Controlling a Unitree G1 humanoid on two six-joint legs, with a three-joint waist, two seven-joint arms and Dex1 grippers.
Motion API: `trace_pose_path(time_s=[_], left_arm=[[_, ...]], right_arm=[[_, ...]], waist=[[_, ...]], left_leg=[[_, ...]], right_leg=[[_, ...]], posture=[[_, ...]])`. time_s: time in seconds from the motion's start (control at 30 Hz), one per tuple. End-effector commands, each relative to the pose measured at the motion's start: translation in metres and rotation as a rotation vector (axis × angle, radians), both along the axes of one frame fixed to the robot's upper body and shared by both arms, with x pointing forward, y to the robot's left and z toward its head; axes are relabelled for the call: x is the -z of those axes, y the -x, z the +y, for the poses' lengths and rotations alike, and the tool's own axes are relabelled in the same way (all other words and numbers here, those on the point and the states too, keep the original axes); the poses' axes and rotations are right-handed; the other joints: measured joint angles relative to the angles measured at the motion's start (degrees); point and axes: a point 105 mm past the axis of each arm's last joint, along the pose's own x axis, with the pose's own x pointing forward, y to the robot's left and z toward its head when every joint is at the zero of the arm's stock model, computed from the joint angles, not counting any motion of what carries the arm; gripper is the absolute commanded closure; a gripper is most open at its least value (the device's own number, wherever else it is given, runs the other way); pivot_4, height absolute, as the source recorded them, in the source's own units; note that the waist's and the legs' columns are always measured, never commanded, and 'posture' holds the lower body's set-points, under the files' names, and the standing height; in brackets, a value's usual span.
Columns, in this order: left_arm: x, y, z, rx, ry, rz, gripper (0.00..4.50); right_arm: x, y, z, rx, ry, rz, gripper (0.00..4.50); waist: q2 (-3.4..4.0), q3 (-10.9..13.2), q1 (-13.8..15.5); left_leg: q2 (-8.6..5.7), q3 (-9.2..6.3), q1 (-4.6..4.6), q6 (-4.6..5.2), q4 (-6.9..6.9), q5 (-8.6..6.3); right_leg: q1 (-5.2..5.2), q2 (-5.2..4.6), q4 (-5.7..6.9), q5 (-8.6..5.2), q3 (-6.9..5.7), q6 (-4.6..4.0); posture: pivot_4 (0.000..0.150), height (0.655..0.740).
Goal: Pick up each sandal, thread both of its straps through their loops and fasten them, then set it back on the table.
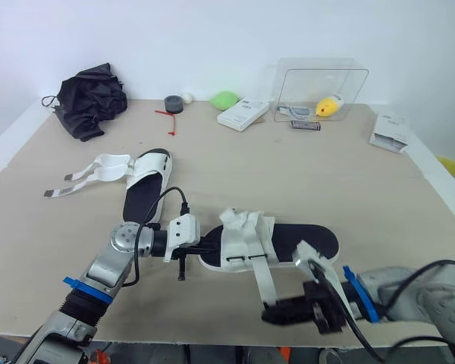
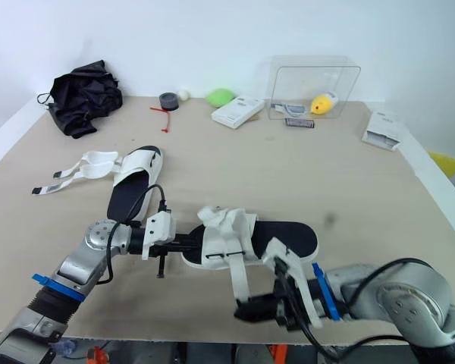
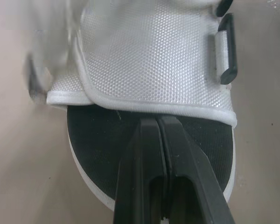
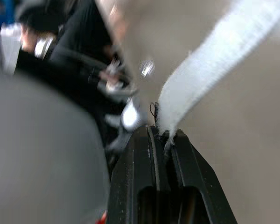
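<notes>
- Head view — the near sandal (image 1: pixel 288 243) lies flat by the front edge of the table (image 1: pixel 326 174), about midway along it, white upper toward the robot's left.
- The left gripper (image 1: pixel 210 248) sits at that sandal's left end, fingers together, tips against the sole just under the upper.
- One strap (image 1: pixel 262 282) trails off the upper toward the front edge; the right gripper (image 1: pixel 270 312) is clamped on its free end, low over the table.
- The far sandal (image 1: pixel 145 184) lies nearer the left edge, well apart from both grippers, its straps undone and spread toward that edge.
- Along the far edge: a black cloth bundle (image 1: pixel 87 100) at the left corner, a tape roll (image 1: pixel 174 104), a white box (image 1: pixel 243 115) and a clear plastic box (image 1: pixel 318 87).
- Left wrist view — the black fingers (image 3: pixel 144 154) are pressed together with no gap, tips on the black insole (image 3: pixel 98 140) right at the hem of the white mesh upper (image 3: pixel 149 60). A black loop (image 3: pixel 226 49) sits at the upper's side.
- Right wrist view — the fingers (image 4: pixel 130 177) pinch the frayed end of the white strap, which runs up and away, taut.
</notes>
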Motion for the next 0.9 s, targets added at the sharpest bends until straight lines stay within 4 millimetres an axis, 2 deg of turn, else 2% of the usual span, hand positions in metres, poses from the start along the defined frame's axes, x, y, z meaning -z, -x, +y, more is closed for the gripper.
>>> trace_pose_path(time_s=[0.03,0.2,0.33,0.4,0.53,0.57,0.73,0.9], left_arm=[[0.042,0.011,0.013,-0.024,-0.129,0.140,4.50],[0.042,0.011,0.014,-0.027,-0.130,0.144,4.50],[0.042,0.011,0.014,-0.027,-0.130,0.146,4.50],[0.042,0.011,0.013,-0.026,-0.129,0.145,4.50],[0.043,0.011,0.012,-0.017,-0.129,0.146,4.50],[0.043,0.011,0.011,-0.016,-0.129,0.146,4.50],[0.042,0.009,0.011,-0.010,-0.132,0.143,4.50],[0.041,0.009,0.010,-0.009,-0.129,0.143,4.50]], right_arm=[[-0.005,0.010,0.001,-0.068,-0.033,-0.022,4.47],[-0.040,0.022,-0.002,-0.170,-0.179,-0.057,4.47],[-0.053,0.017,-0.004,-0.171,-0.220,-0.113,4.47],[-0.058,-0.006,-0.003,-0.081,-0.232,-0.196,4.47],[-0.060,-0.071,0.003,0.146,-0.180,-0.375,4.47],[-0.064,-0.079,0.005,0.166,-0.189,-0.389,4.47],[-0.088,-0.099,0.019,0.158,-0.253,-0.445,4.47],[-0.100,-0.111,0.022,0.169,-0.280,-0.473,4.47]], waist=[[0.00,0.01,-0.03],[-0.04,0.04,-0.03],[-0.05,0.04,0.00],[-0.06,0.05,-0.02],[-0.13,0.10,-0.11],[-0.13,0.12,-0.07],[-0.05,0.11,-0.03],[-0.04,0.11,-0.01]], left_leg=[[0.01,0.00,0.01,-0.01,0.02,0.01],[0.10,0.02,0.18,-0.03,0.04,0.04],[0.08,0.00,0.17,-0.04,0.02,0.03],[0.08,-0.02,0.15,-0.05,0.02,0.03],[0.09,0.03,0.22,-0.11,0.06,0.08],[0.10,0.03,0.24,-0.14,0.05,0.13],[0.07,0.04,0.10,-0.15,0.01,0.14],[0.05,-0.01,0.03,-0.12,0.00,0.11]], right_leg=[[0.00,0.00,0.00,-0.11,0.00,0.23],[0.10,0.10,0.01,-0.04,0.01,0.21],[0.11,0.10,0.00,-0.10,0.00,0.22],[0.12,0.10,0.00,-0.11,-0.01,0.21],[0.13,0.12,0.00,0.04,0.07,0.20],[0.12,0.13,0.00,0.07,0.08,0.19],[0.04,0.07,0.01,0.19,0.06,-0.12],[0.02,0.04,0.01,0.18,0.01,-0.16]], posture=[[0.150,0.7400],[0.150,0.7400],[0.150,0.7400],[0.150,0.7400],[0.150,0.7400],[0.150,0.7400],[0.150,0.7400],[0.150,0.7400]])
